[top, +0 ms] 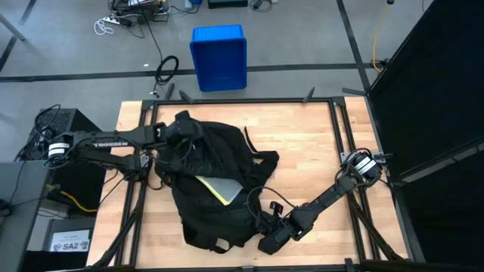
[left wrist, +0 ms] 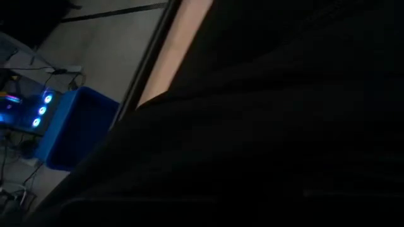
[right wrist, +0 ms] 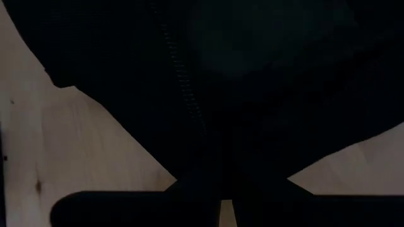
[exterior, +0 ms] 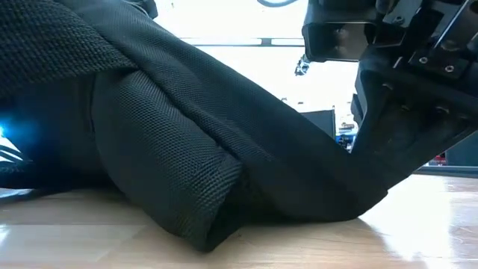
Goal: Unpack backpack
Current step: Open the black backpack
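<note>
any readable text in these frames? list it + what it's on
"TROSSEN" – white lettering along the left arm, high view.
"SA2" – on a white label on the floor off the table's left near corner, high view; its smaller print is too small to read.
Backpack: no lettering legible in any view.
Blue bin: no text visible.

High view straight down, low view at tabletop (very near), wrist views pressed against backpack [top: 208, 185]

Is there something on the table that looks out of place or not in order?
Nothing looks spilled or broken. The backpack lies slumped and crumpled on the table, its opening showing a pale yellow-edged flat item inside, with straps trailing toward the right gripper. The left gripper is at its upper end.
</note>
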Available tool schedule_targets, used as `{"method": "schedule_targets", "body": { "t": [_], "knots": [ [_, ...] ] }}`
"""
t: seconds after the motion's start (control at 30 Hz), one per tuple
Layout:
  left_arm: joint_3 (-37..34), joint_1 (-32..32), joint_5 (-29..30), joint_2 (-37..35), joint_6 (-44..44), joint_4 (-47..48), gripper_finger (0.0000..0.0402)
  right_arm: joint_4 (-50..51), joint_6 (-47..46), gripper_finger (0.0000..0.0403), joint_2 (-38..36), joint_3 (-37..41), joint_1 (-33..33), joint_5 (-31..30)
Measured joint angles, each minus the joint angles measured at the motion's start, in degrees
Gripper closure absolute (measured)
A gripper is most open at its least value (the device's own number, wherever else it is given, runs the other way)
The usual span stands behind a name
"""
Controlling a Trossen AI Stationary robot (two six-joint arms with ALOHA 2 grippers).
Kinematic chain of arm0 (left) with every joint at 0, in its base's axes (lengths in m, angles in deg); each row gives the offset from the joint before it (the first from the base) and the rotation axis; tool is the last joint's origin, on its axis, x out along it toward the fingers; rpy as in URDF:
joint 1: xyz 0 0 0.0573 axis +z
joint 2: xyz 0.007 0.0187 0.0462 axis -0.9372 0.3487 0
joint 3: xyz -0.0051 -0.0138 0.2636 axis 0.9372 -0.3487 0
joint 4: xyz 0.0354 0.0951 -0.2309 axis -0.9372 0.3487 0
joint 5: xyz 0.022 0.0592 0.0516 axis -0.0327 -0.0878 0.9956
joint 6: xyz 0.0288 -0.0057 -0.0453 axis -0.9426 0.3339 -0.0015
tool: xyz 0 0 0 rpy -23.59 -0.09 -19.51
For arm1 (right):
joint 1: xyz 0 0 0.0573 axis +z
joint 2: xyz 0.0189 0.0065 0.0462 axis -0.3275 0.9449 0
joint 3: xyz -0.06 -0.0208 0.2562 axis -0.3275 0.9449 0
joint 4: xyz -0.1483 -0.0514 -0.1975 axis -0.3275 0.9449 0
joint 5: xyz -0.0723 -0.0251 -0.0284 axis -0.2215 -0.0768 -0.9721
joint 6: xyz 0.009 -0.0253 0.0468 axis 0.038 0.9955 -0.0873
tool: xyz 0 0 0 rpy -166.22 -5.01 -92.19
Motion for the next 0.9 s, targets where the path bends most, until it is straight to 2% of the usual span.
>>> {"method": "schedule_targets", "body": {
  "t": [0.33, 0.5, 0.63, 0.7, 0.9],
  "knots": [
    [0.0, 6.2, 1.5, -4.2, 1.5, 4.6, 0.0401, -0.2, -1.5, 0.0402, 0.0, 0.0, 0.1, 1.9],
    [0.0, 7.2, 12.3, -4.6, 4.1, 7.6, 0.0401, -0.6, -1.5, 0.0403, 0.0, 0.0, 0.1, 2.4],
    [0.0, 7.6, 13.5, -4.7, 4.2, 8.0, 0.0401, -0.8, -1.2, 0.0403, 0.0, 0.0, 0.1, 2.5],
    [0.0, 7.7, 12.4, -5.0, 4.0, 8.0, 0.0401, -1.1, -1.0, 0.0403, 0.0, 0.0, 0.0, 2.6],
    [0.3, 7.5, -2.1, -6.0, -0.3, 7.9, 0.0395, -2.1, 0.3, 0.0401, 0.0, 0.0, -0.1, 4.3]
  ]
}}
